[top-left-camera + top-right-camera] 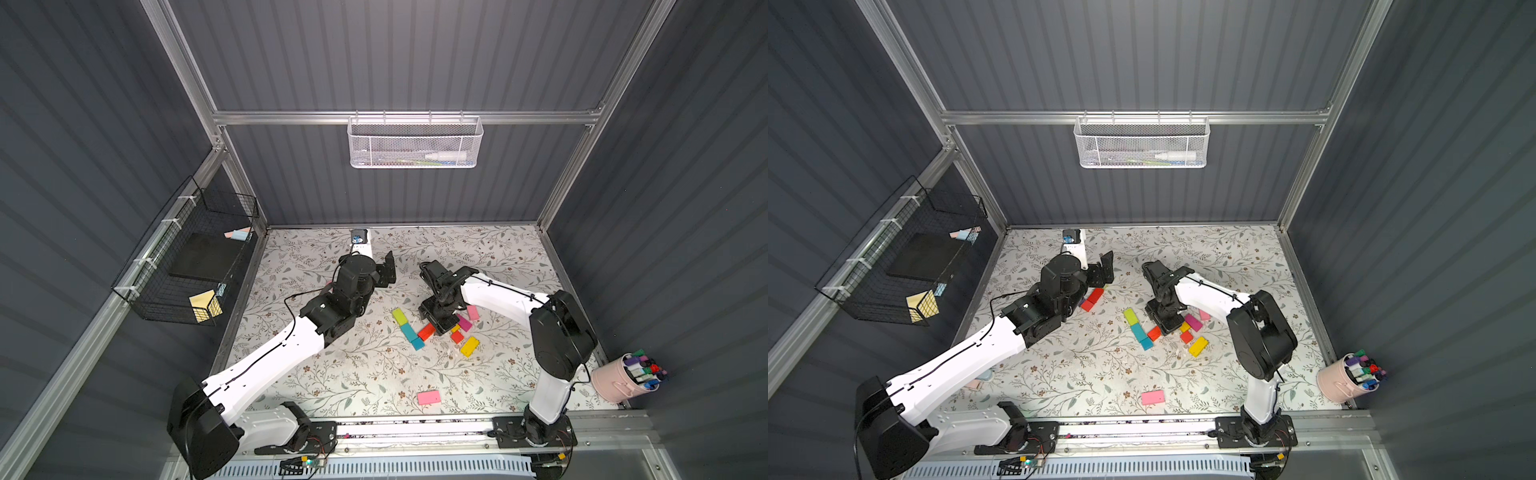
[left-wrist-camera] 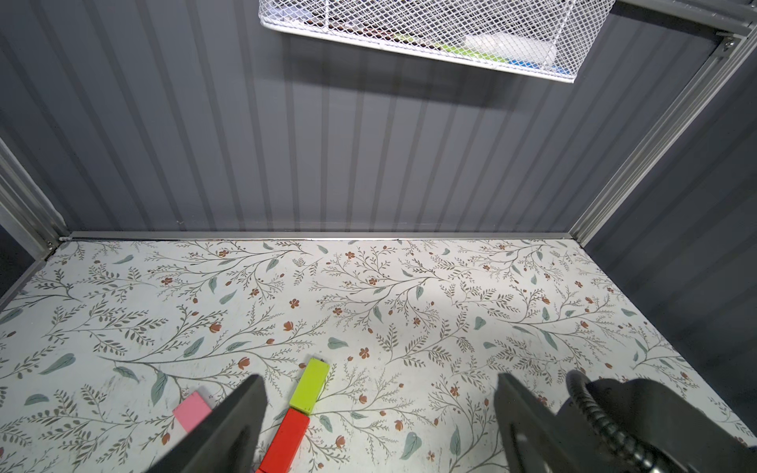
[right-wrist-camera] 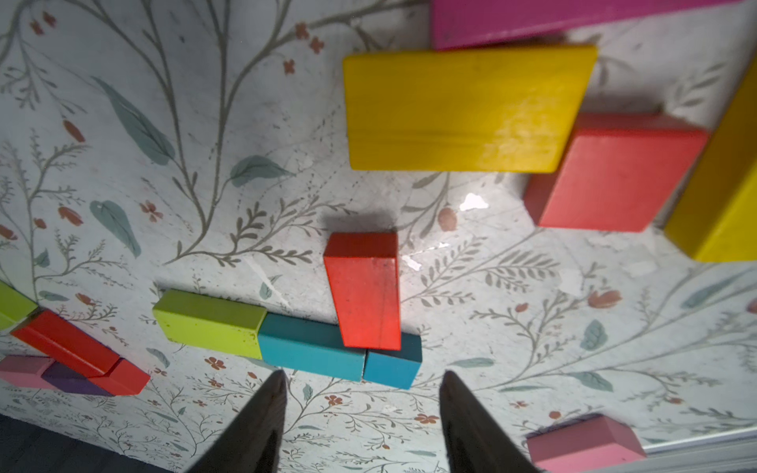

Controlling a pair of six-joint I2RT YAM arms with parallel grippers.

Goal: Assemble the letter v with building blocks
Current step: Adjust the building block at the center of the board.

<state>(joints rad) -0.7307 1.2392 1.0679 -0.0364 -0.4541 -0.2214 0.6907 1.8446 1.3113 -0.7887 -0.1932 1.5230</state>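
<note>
Nearest you, bottom centre in both top views: one pink block [image 1: 428,397] flat on the floral table [image 1: 353,374], alone, well apart from the rest.

Mid-frame, right of centre, is your V start. Lime block [image 3: 209,323], long teal block [image 3: 311,346] and short teal block [image 3: 393,364] lie end to end, touching, in one diagonal line. A red block [image 3: 364,290] branches off where the two teals meet. Its end overlaps them in the right wrist view; can't tell whether it sits on them or just butts against them. Your right gripper [image 3: 364,373] points down just beside that junction, fingers apart, nothing between them, holding nothing.

Just right of that is a loose cluster: yellow block [image 1: 469,346], red square block [image 1: 457,336], magenta block [image 1: 464,322], light pink block [image 1: 473,312]. They sit close together, partly hidden by your right wrist.

Further back, left of centre, a second group lies half under your left arm. Two red blocks [image 1: 1096,295] lie end to end. The left wrist view shows a lime one [image 2: 310,385] touching the red's far end, with a pink one [image 2: 192,415] beside. The right wrist view adds a purple one [image 3: 69,383] against them.

Your left gripper [image 2: 379,376] hangs above that group, aimed at the back wall [image 2: 368,164], fingers spread wide, empty.
</note>
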